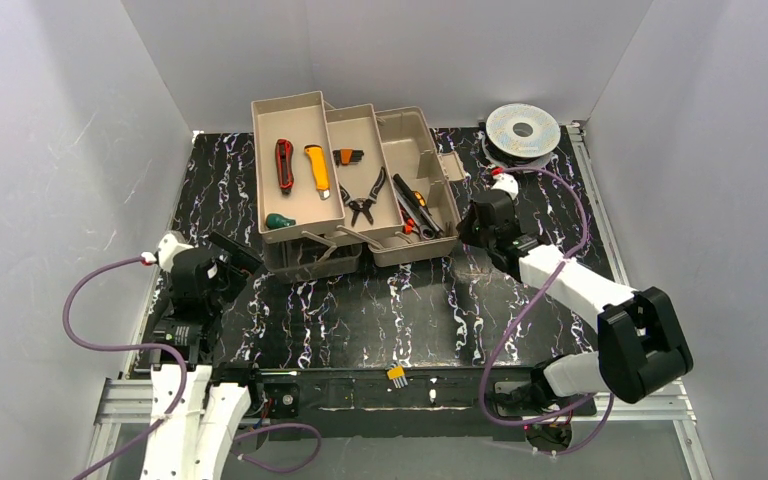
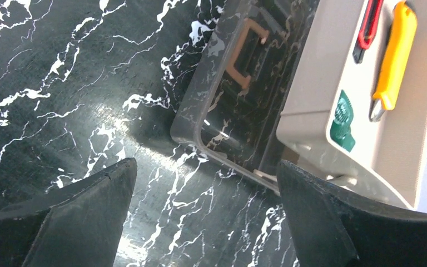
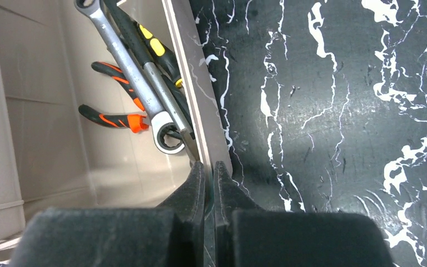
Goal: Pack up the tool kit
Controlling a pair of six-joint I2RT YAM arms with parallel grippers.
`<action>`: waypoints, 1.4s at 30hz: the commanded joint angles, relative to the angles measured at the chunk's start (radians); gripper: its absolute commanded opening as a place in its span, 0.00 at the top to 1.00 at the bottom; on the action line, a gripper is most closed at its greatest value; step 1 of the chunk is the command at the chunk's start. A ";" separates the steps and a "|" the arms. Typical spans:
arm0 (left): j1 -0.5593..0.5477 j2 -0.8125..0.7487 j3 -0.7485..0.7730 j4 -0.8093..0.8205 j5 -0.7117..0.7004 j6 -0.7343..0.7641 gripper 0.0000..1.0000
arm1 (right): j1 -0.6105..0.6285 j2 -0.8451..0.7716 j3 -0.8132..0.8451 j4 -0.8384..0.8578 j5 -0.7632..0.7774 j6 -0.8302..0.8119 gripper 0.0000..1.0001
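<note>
The toolbox [image 1: 407, 152] is seen at the back middle of the tabletop [image 1: 380, 320], with its trays [image 1: 300, 120] folded out to the left. A yellow knife [image 1: 317, 168] and pliers [image 1: 365, 195] are laid in the trays, and a wrench [image 3: 128, 61] is laid in the deep part. The right claw [image 3: 208, 175] is squeezed together on the thin right wall of the toolbox. The left claw [image 2: 205, 167] is spread wide apart with nothing in it. It is held above the tabletop, just beside the smoky lid [image 2: 222, 117], which is seen low at the front left of the box.

It looks like the box is being held steady so the trays can be folded in. For that to be done well, the wall should be pinched firmly and not tugged, or the box may be slid or tipped. The trays should be pushed in slowly from the left, so the tools are not shaken out. Then the lid can be shut.
</note>
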 commanded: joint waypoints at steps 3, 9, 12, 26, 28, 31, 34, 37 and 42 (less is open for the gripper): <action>0.104 0.006 0.039 0.062 0.062 -0.039 0.04 | -0.035 -0.049 -0.114 0.277 0.057 0.026 0.99; 0.353 0.132 0.006 0.211 0.320 -0.045 0.02 | -0.036 -0.042 -0.148 0.303 0.049 0.044 0.42; 0.534 0.216 -0.077 0.390 0.557 -0.123 0.02 | -0.038 -0.044 -0.169 0.344 0.025 0.045 0.33; 0.536 0.731 -0.302 1.215 0.945 -0.305 0.08 | -0.039 -0.067 -0.221 0.430 -0.047 0.037 0.38; 0.507 0.765 -0.286 1.243 0.952 -0.281 0.16 | -0.038 -0.060 -0.215 0.426 -0.056 0.036 0.38; 0.476 0.825 -0.267 1.326 0.978 -0.291 0.28 | -0.039 -0.050 -0.205 0.418 -0.063 0.034 0.38; 0.436 0.876 -0.238 1.311 0.978 -0.277 0.36 | -0.039 -0.046 -0.205 0.421 -0.066 0.032 0.39; 0.382 0.917 -0.219 1.311 0.947 -0.258 0.40 | -0.039 -0.046 -0.206 0.421 -0.067 0.031 0.40; 0.341 0.922 -0.193 1.285 0.902 -0.207 0.63 | -0.038 -0.060 -0.223 0.437 -0.057 0.034 0.41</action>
